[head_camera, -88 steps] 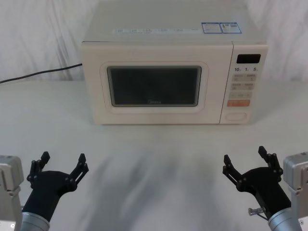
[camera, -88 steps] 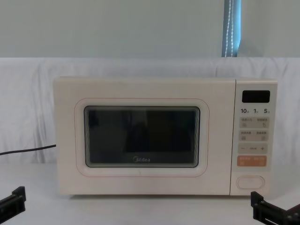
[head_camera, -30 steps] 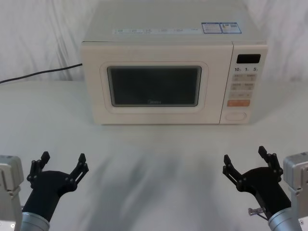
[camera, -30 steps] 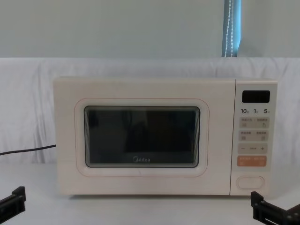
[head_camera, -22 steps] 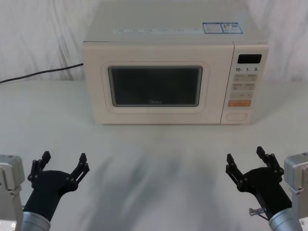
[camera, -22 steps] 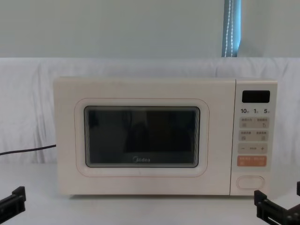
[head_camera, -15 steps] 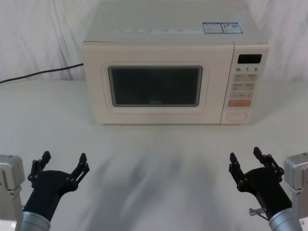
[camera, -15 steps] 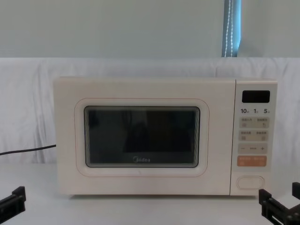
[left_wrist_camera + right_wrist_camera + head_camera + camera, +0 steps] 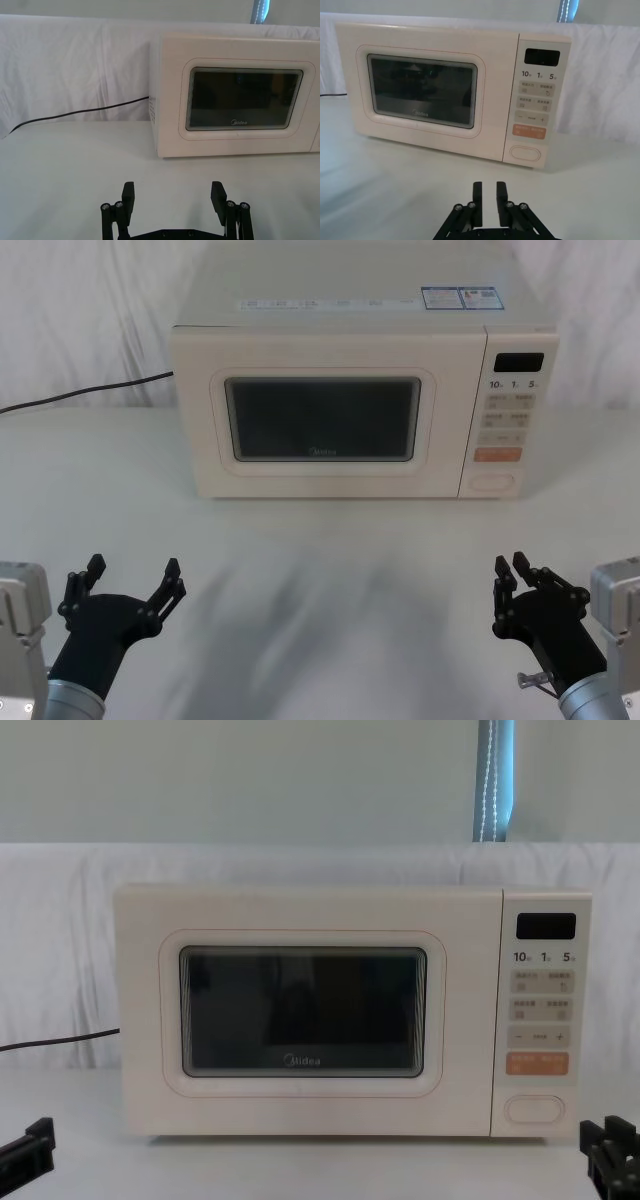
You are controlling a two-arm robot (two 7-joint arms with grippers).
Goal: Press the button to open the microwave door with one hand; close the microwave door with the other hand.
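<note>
Right gripper, fingers nearly pressed together, sits well short of the button on a closed microwave door; left gripper spread; a misaimed push could hit the orange key.

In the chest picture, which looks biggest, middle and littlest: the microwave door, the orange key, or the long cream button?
1. The large cream microwave door with its dark glass window, by far the biggest.
2. The orange rectangular key and the wide cream pill-shaped button look about alike, so I won't rank them.

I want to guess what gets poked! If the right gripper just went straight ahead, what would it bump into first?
Probably the button: the right gripper points about there, with bare table between. Depth is unclear.
</note>
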